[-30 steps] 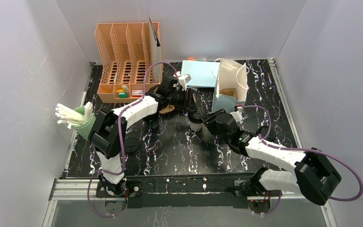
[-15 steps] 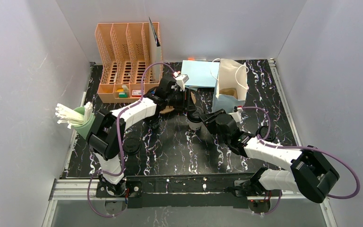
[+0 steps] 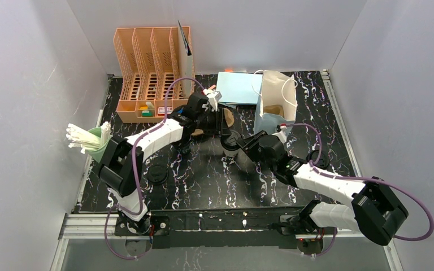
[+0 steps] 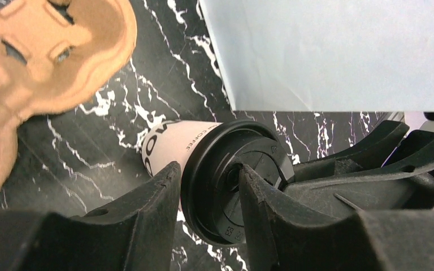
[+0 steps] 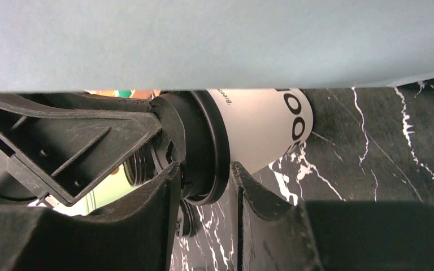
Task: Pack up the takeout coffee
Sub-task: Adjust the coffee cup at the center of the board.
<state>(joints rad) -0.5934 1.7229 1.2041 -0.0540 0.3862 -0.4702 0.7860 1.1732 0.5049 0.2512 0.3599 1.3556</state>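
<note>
Both claws are closed on one thing: a pale paper takeout coffee cup (image 4: 169, 141) with a round black plastic lid (image 4: 263, 152), which sits mid-worktop between the two wrists, near the brown moulded-pulp carrier (image 4: 45, 51) and a short way from the upright light-blue paper bag with white handles (image 3: 272, 96). The left claw (image 4: 208, 169) pinches the lid with one finger at the rim and the other across the lid's top. The right claw (image 5: 203, 166) clamps the lid's rim from the opposite side. Whether the cup's base rests on the black marbled worktop (image 3: 203, 180) I cannot tell. The chief risk, to my eye, is that two arms share a snap-on lid and neither holds the cup body: if they pull apart or move out of step, the lid may pop off and the cup drop or tip. A twist between them could also crush the rim. Carried to the bag, the cup might catch the bag's mouth and knock it over. The cup wall bears the small word "COFFEE" beside large black letters, of which only "OO" shows; the lid's embossed marks are too small to read
</note>
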